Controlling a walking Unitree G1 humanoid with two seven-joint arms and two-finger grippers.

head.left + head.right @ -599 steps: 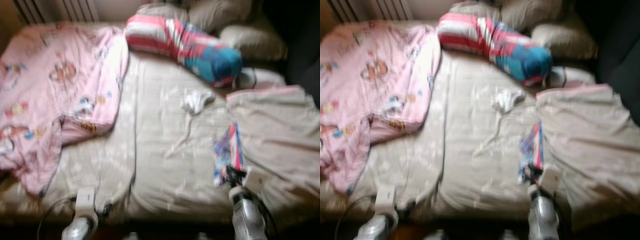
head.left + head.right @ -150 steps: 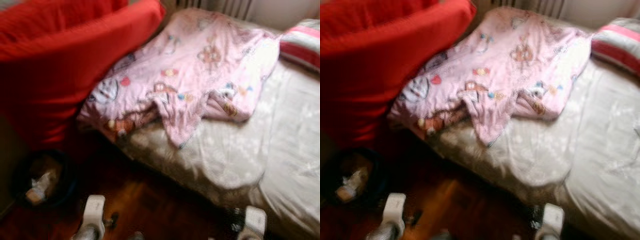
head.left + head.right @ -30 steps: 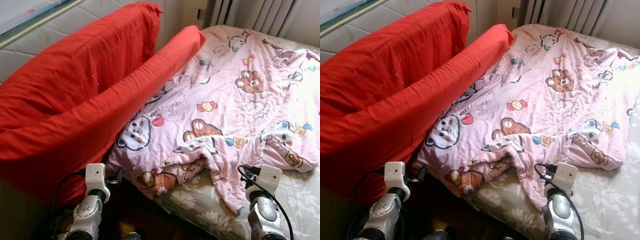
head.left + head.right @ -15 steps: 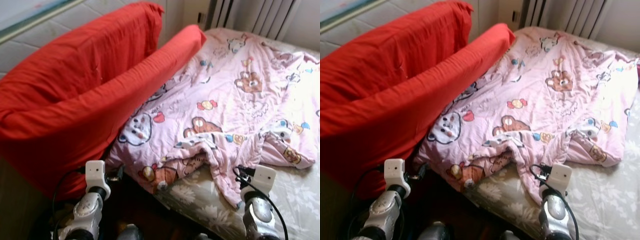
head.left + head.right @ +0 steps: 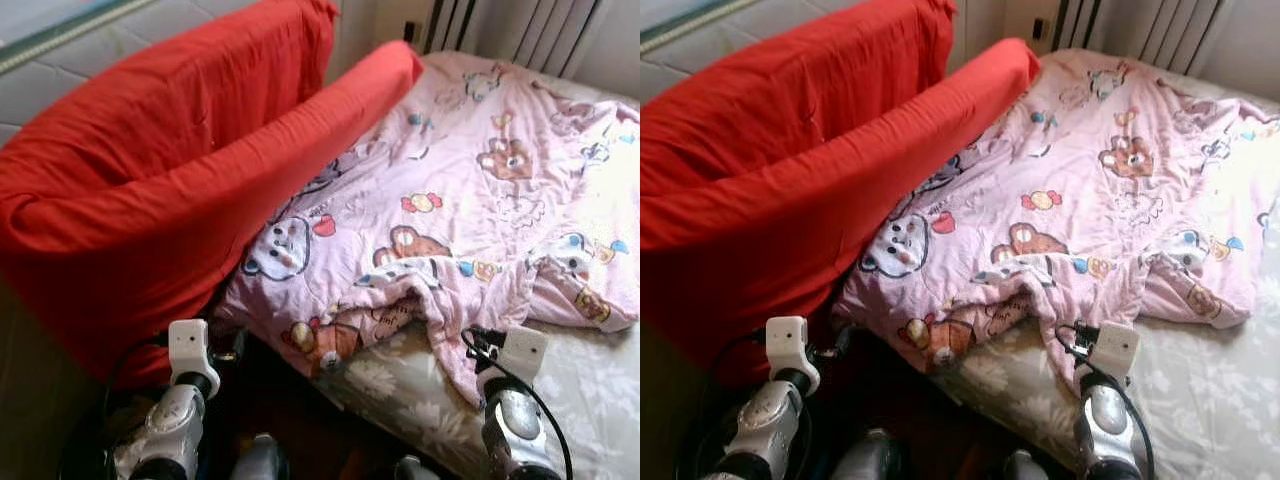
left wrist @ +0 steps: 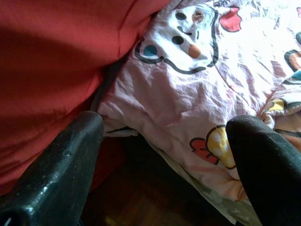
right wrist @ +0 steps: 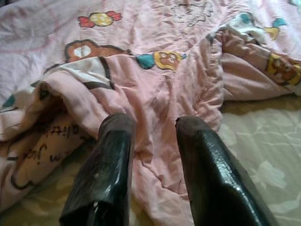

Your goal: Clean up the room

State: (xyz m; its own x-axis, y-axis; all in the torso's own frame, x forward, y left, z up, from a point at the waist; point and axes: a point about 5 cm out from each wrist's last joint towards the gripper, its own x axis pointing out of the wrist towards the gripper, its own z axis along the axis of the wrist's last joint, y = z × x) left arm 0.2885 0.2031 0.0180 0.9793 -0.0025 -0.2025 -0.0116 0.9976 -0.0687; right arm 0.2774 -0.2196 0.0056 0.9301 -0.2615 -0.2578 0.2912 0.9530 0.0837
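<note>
While the pink cartoon-print quilt point(image 5: 470, 210) lies rumpled across the centre and right of the frame on the floral bedsheet point(image 5: 590, 400), red cushions point(image 5: 170, 170) fill the upper left. Low in frame, the right gripper point(image 7: 153, 125) hovers over the quilt's hanging fold, fingers slightly parted, holding nothing. The left gripper point(image 6: 164, 125) is spread wide and empty near the quilt's corner.

A blanket point(image 5: 480, 200) lies spread across the bed point(image 5: 590, 390), its near edge bunched and hanging toward the floor point(image 5: 300, 420). To its left a large cushion point(image 5: 150, 190) leans against the wall. The right hand point(image 7: 150, 141) is just before the blanket's near fold; the left hand point(image 6: 164, 160) is low between cushion and blanket
</note>
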